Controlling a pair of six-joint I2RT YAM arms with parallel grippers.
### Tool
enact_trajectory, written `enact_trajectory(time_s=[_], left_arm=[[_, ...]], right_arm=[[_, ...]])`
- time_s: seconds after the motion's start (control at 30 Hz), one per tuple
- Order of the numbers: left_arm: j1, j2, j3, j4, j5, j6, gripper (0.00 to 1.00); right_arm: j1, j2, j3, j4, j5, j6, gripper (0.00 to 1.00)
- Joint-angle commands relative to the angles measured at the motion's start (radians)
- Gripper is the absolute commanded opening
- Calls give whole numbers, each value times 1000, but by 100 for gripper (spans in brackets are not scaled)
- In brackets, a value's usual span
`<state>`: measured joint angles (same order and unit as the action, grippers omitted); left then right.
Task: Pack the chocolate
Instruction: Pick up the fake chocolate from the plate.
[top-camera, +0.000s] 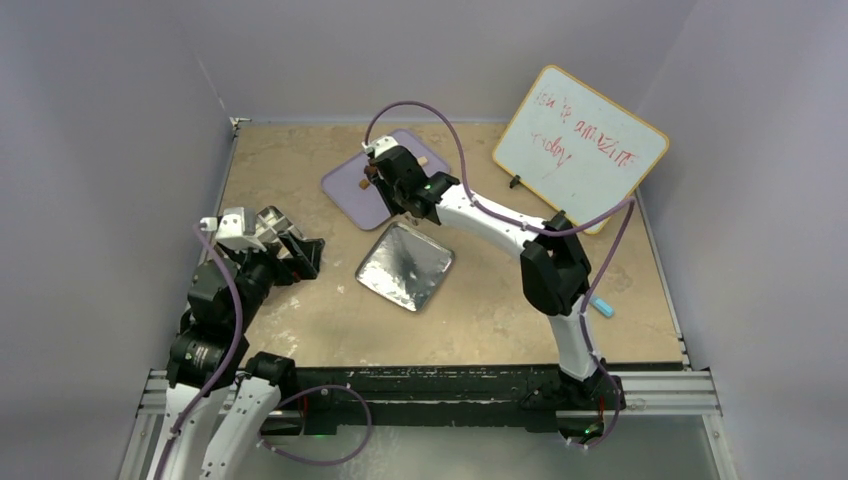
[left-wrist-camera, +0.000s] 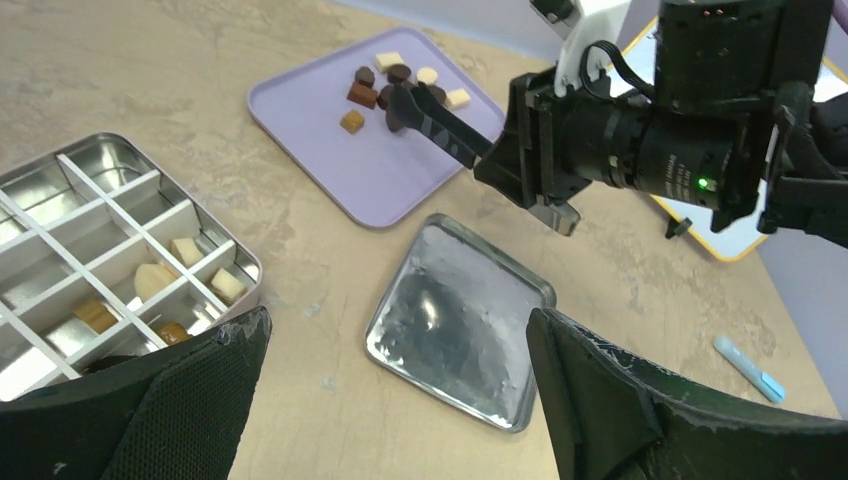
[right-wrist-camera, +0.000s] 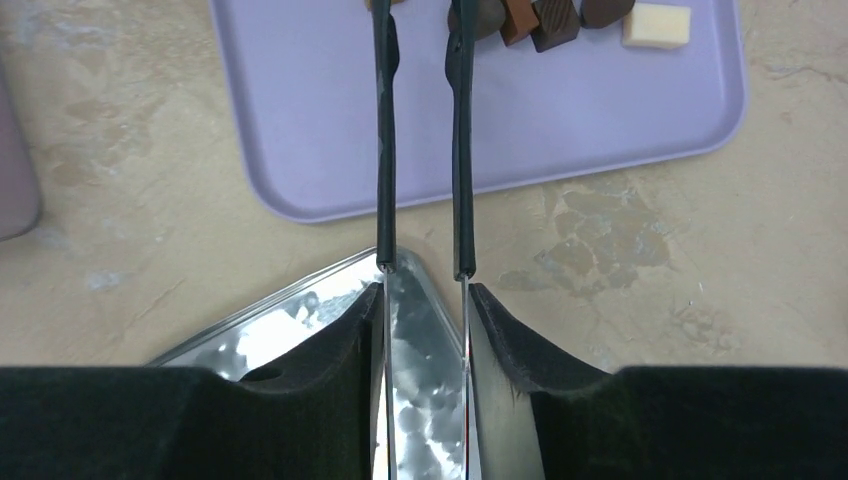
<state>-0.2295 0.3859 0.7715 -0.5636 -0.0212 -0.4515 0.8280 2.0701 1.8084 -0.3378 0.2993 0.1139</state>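
Note:
Several small chocolates (left-wrist-camera: 372, 88), dark, caramel and cream, lie at the far end of the lilac tray (left-wrist-camera: 340, 150); they also show in the right wrist view (right-wrist-camera: 545, 18). A few more sit in compartments of the silver tin (left-wrist-camera: 60, 200), such as a cream piece (left-wrist-camera: 185, 250). My right gripper (right-wrist-camera: 425, 300) is shut on thin metal tongs (right-wrist-camera: 385, 150), whose dark tips (left-wrist-camera: 400, 100) reach among the tray's chocolates. Whether they pinch one is hidden. My left gripper (left-wrist-camera: 395, 340) is open and empty, above the table between the tin and the lid.
The shiny silver lid (top-camera: 405, 265) lies flat mid-table, below the right wrist. A whiteboard (top-camera: 580, 145) leans at the back right. A blue marker (top-camera: 602, 306) lies at the right. Walls close the table in at the back and on the left and right sides.

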Motion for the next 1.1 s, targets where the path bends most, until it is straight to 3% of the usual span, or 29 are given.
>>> enact_trajectory(time_s=[0.0, 0.7, 0.87, 1.07], left_arm=[[4, 39, 8, 17, 65, 16, 98], [4, 27, 2, 23, 57, 12, 98], [4, 38, 3, 23, 63, 13, 98], [4, 39, 0, 24, 57, 13, 98]], right_arm=[[-28, 45, 73, -21, 40, -14, 36], [-75, 217, 189, 3, 18, -33, 39], [-75, 278, 276, -43, 22, -49, 32], [-73, 228, 230, -34, 6, -31, 20]])
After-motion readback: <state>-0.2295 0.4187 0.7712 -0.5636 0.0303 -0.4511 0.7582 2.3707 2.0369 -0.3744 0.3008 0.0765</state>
